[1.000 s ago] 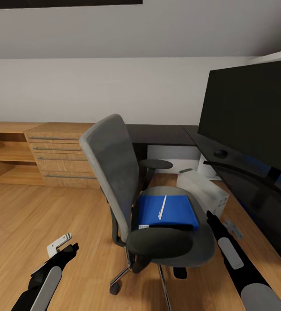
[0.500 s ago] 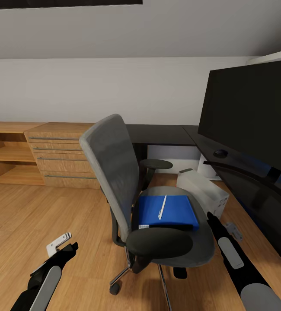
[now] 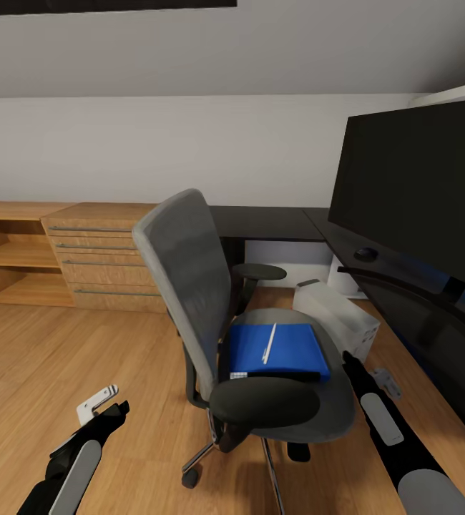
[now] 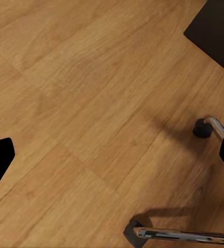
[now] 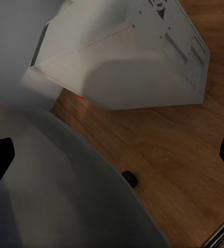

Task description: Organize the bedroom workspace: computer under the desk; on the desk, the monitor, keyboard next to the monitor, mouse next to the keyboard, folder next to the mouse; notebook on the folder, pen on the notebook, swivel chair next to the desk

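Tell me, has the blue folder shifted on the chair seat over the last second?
No. The folder lies in the same spot on the swivel chair seat, with the pen on it, unchanged against the wood drawer chest behind.

Above the swivel chair (image 3: 261, 357) seat the way down looks open; its backrest walls one side, the near armrest (image 3: 265, 402) bars the front edge.

The pen (image 3: 269, 342) lies on the folder (image 3: 275, 349) on the swivel chair (image 3: 211, 322), left of the desk (image 3: 275, 223).
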{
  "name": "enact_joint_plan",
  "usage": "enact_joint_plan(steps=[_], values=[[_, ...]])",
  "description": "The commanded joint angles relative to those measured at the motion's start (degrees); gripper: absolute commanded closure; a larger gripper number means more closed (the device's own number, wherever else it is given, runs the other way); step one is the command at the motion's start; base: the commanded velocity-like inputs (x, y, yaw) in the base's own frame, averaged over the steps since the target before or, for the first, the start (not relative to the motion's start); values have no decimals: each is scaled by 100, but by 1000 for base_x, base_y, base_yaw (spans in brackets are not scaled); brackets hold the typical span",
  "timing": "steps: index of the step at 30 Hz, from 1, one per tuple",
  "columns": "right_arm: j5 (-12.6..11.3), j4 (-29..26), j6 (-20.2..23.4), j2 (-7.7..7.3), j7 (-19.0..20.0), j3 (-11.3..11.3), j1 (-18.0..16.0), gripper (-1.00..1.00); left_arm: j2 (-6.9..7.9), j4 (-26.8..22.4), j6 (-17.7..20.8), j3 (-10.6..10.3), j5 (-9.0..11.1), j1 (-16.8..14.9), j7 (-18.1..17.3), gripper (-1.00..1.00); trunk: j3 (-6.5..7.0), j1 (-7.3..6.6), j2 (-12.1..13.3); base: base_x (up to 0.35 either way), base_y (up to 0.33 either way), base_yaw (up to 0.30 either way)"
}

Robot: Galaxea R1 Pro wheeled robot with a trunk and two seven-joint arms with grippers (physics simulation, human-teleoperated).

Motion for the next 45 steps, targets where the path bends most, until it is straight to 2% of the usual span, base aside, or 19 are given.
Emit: enact_joint_plan(steps=[1, 36, 45], values=[[-61, -5, -28, -3, -20, 13, 0, -100, 2, -8, 18, -2, 45, -3, 37, -100, -6, -1, -2, 0, 0, 118], [-35, -12, -40, 6, -21, 30, -3, -100, -25, 18, 24, -2, 72, -3, 38, -100, -6, -1, -2, 0, 0, 263], [-29, -30, -47, 6, -12, 38, 4, -100, -25, 18, 24, -2, 76, -3, 42, -100, -10, -1, -2, 0, 0, 125]])
